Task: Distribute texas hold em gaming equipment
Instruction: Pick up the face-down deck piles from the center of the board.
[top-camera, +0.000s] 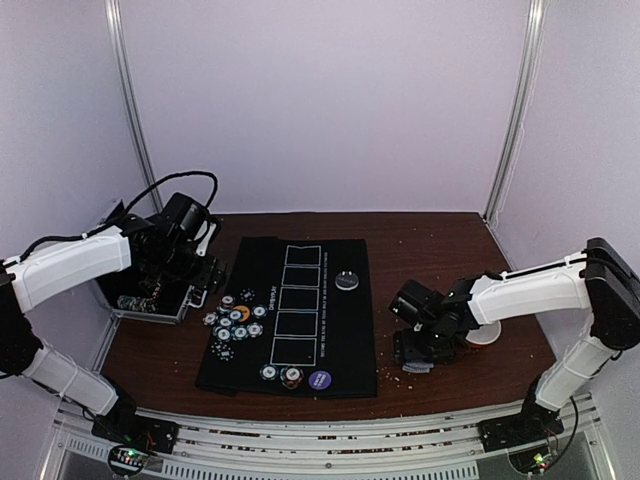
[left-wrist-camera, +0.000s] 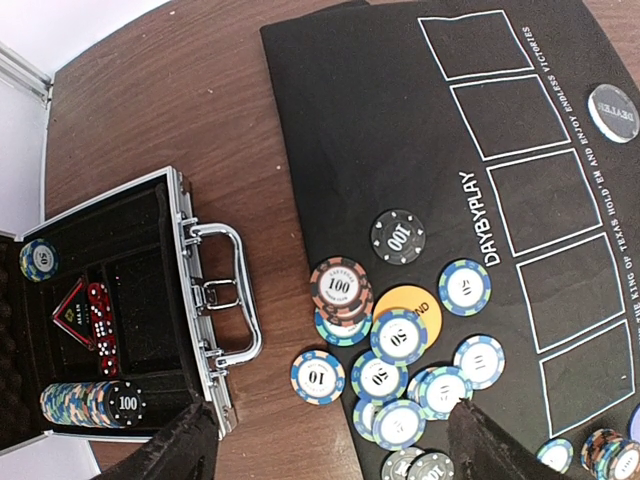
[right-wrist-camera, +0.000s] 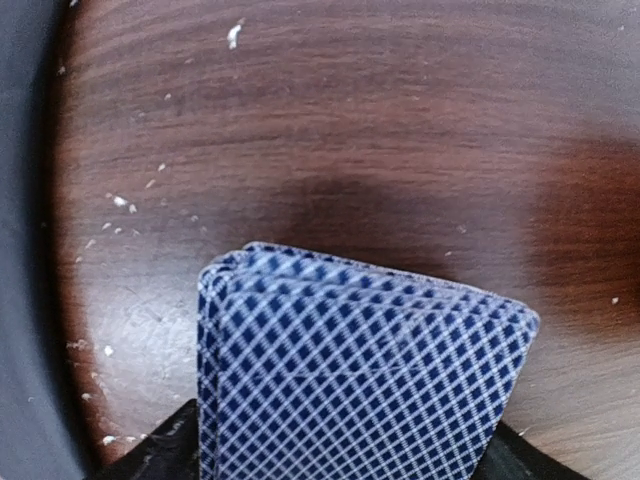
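Note:
Poker chips (left-wrist-camera: 400, 345) lie scattered on the left edge of the black mat (left-wrist-camera: 380, 120), one 10 chip (left-wrist-camera: 318, 377) on the bare wood. Among them sits an orange disc (left-wrist-camera: 428, 302). My left gripper (left-wrist-camera: 335, 455) hangs open above them, next to the open case (top-camera: 150, 300), holding nothing. A black-silver disc (top-camera: 347, 280) lies at the mat's far right and a purple disc (top-camera: 320, 380) at its near edge. Low over the table right of the mat, my right gripper (right-wrist-camera: 335, 455) has a stack of blue-checked playing cards (right-wrist-camera: 360, 370) pressed between its fingers.
The metal case (left-wrist-camera: 225, 300) holds a row of chips (left-wrist-camera: 95, 403) and red dice (left-wrist-camera: 100, 325). A white bowl (top-camera: 487, 337) sits behind the right gripper (top-camera: 413, 355). Crumbs speckle the brown table (right-wrist-camera: 330, 120). Walls close in on three sides.

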